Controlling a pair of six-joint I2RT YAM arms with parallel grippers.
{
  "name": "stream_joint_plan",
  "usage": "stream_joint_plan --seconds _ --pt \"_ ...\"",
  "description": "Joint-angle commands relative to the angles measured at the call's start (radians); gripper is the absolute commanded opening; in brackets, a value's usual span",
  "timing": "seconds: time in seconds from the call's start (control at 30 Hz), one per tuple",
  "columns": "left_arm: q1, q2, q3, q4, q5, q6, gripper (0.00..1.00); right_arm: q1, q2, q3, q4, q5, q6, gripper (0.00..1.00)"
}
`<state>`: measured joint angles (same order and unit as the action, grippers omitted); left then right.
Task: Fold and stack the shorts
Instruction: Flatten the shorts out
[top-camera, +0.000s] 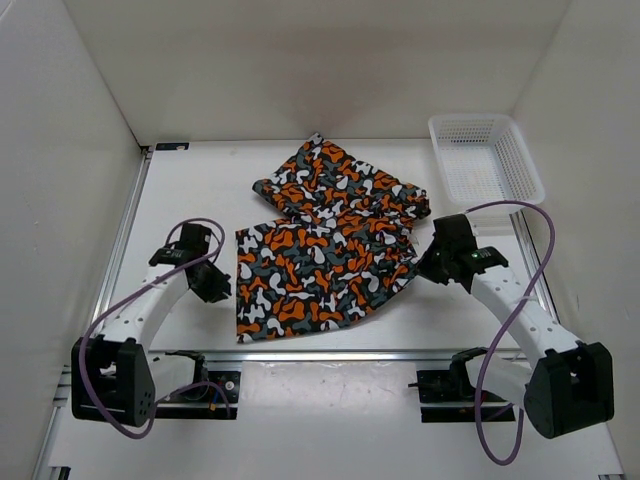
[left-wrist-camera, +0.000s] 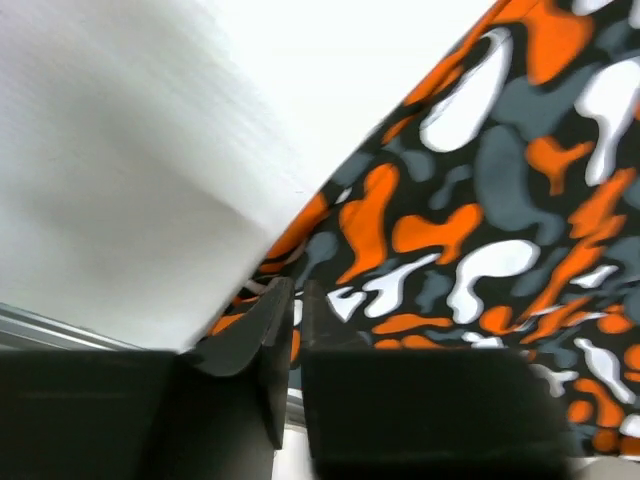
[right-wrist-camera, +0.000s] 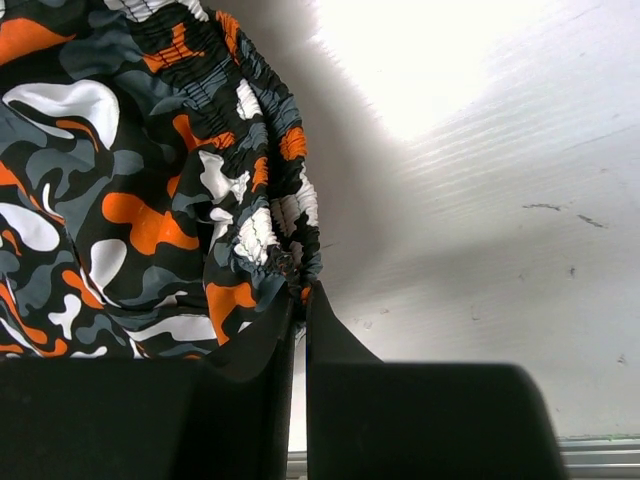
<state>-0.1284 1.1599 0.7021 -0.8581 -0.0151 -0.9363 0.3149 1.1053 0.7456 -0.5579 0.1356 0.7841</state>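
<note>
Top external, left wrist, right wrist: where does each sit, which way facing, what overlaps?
Top external: above and behind the bases, looking down on the table; both arms show, left gripper and right gripper at opposite edges of the shorts.
Left wrist: on the left arm, facing along its shut fingers at the shorts' edge.
Right wrist: on the right arm, facing along its shut fingers at the gathered waistband.
Shared: the shorts, in all three; both grip spots also show from above.
</note>
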Motion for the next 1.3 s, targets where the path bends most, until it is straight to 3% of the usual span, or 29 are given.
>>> stream_joint_plan --seconds 0.0,0.03,0.07,0.17,0.2,0.27,0.43,0.8,0.83,0.87,0.97,1.13,1.27 --pt "-0.014 -0.031 0.045 -0.022 0.007 0.036 0.23 -0.007 -0.035 0.040 -0.028 0.033 -0.023 0.00" --pt "-0.014 -0.017 0.045 -0.022 0.048 0.036 0.56 -0.007 -0.044 0.040 -0.028 0.033 -0.023 0.00" --pt "-0.037 -0.003 0.045 -0.022 0.067 0.050 0.73 -0.007 -0.044 0.040 -0.028 0.033 -0.023 0.00" --pt "-0.080 0.055 0.022 0.005 0.081 0.060 0.96 -0.007 -0.044 0.040 -0.028 0.033 -0.023 0.00" --pt "-0.089 0.085 0.022 0.014 0.081 0.060 0.96 -0.007 -0.033 0.040 -0.028 0.033 -0.023 0.00" --pt "-0.103 0.113 0.022 0.036 0.090 0.070 0.92 -0.007 -0.021 0.040 -0.028 0.024 -0.023 0.00" --pt "-0.125 0.176 0.057 0.047 0.090 0.090 0.57 -0.016 -0.021 0.040 -0.028 0.024 -0.032 0.00" --pt "-0.125 0.294 0.116 0.047 0.069 0.166 0.50 -0.036 -0.012 0.069 -0.037 0.024 -0.074 0.00" --pt "-0.125 0.303 0.129 0.047 0.069 0.180 0.22 -0.046 -0.012 0.080 -0.037 0.024 -0.074 0.00" --pt "-0.125 0.313 0.146 0.047 0.078 0.192 0.10 -0.046 -0.012 0.080 -0.046 0.024 -0.083 0.00" --pt "-0.125 0.293 0.194 0.025 0.078 0.203 0.10 -0.056 -0.002 0.090 -0.057 0.024 -0.094 0.00" --pt "-0.070 0.250 0.434 -0.070 0.018 0.235 0.10 -0.074 -0.002 0.119 -0.079 0.024 -0.123 0.00" --pt "-0.043 0.362 0.600 -0.105 0.009 0.258 0.10 -0.074 -0.002 0.130 -0.079 0.024 -0.123 0.00"
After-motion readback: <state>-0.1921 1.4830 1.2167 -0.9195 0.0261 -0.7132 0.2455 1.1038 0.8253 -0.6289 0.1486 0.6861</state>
